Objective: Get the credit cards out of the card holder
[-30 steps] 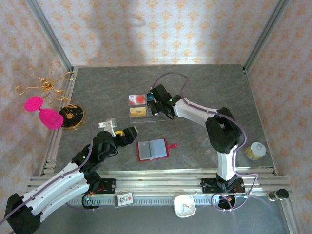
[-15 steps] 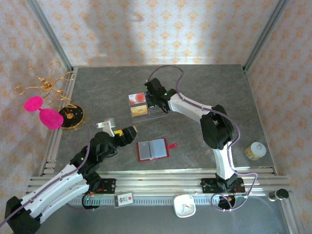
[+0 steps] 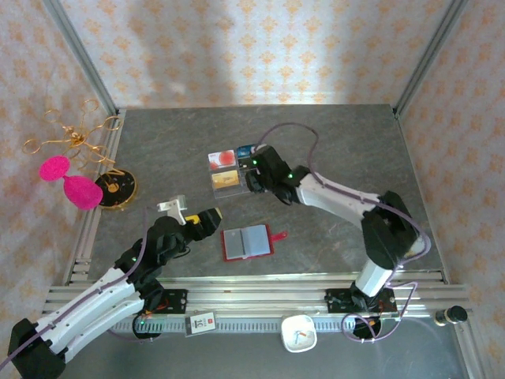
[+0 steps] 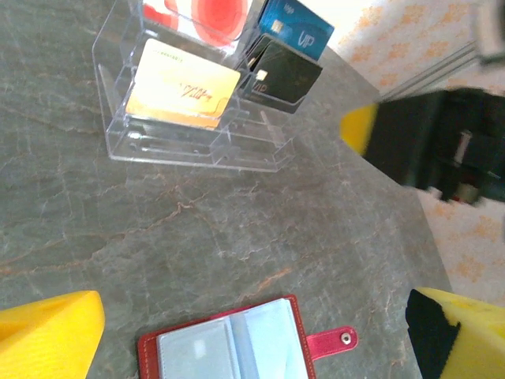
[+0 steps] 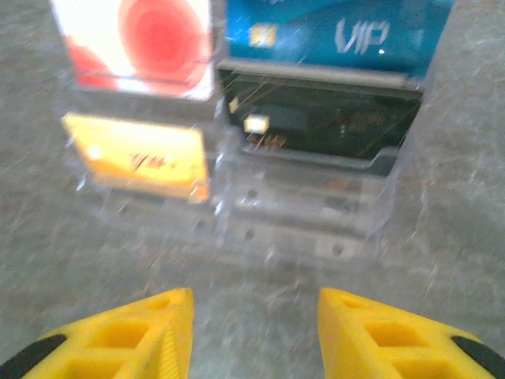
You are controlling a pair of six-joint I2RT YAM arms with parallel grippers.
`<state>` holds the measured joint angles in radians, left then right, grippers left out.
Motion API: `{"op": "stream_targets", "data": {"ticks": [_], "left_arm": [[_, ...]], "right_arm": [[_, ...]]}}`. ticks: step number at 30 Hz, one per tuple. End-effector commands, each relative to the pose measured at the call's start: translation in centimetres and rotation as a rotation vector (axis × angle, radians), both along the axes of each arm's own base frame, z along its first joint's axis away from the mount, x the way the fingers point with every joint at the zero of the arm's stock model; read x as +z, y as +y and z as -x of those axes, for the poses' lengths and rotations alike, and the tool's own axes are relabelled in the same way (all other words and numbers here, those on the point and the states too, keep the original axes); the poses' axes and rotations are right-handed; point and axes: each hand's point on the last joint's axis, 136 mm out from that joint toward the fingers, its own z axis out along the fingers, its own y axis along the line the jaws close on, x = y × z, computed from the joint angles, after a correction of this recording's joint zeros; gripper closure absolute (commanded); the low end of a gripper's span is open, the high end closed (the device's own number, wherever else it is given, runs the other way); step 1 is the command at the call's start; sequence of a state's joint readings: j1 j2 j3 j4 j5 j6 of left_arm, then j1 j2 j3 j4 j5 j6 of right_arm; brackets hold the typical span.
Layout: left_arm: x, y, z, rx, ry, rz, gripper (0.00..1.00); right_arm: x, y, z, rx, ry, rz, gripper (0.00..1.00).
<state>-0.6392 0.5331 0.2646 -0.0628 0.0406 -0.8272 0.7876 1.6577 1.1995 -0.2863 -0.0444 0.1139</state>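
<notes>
The card holder (image 3: 247, 242) lies opened flat on the table (image 3: 339, 142), near the middle and a little toward the near edge. Its pale sleeves face up and its snap tab (image 4: 331, 341) points right, so each sleeve's mouth can be reached from above. The sleeves look flat and bare, which suggests nothing is left inside, though a thin card tucked deep in one cannot be ruled out. Farther back is a clear stand (image 4: 197, 146) whose stepped tiers prop each card upright, facing the arms, with its top edge free to pinch. The gold card (image 5: 134, 154) sits in the near left slot and a black card (image 5: 316, 126) in the near right slot. A red-and-white card (image 5: 134, 43) and a blue card (image 5: 331, 31) occupy the tier behind. The right gripper (image 5: 254, 304) is moving up and away from the stand, aimed roughly between the gold and black cards. Its fingers are parted with nothing between them, a pose that reads as a delivery spot rather than a grasp. The left gripper (image 3: 192, 213) waits just left of the card holder, its fingers (image 4: 55, 328) spread fully wide and empty. From there it is well placed to steady the holder if another card has to be pulled out.
</notes>
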Motion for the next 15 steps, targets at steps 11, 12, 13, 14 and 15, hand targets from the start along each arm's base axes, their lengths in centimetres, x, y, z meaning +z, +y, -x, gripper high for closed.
{"op": "stream_targets", "data": {"ticks": [11,12,13,14,15], "left_arm": [[-3.9,1.4,0.9,0.067,0.118,-0.005,0.02],[-4.1,1.4,1.0,0.067,0.122,-0.003,0.03],[-4.2,1.4,1.1,0.064,0.125,-0.002,0.04],[-4.3,1.5,1.2,0.064,0.129,-0.001,0.04],[-4.5,1.5,1.3,0.065,0.133,0.000,0.04]], "right_arm": [[-8.7,5.7,15.5,0.304,0.071,0.171,0.52],[-9.3,5.9,15.7,0.306,0.068,0.189,0.52],[-9.7,6.1,15.8,0.304,0.059,0.202,0.52],[-10.0,6.3,16.0,0.308,0.054,0.210,0.52],[-10.3,6.5,16.1,0.313,0.051,0.216,0.51]]}}
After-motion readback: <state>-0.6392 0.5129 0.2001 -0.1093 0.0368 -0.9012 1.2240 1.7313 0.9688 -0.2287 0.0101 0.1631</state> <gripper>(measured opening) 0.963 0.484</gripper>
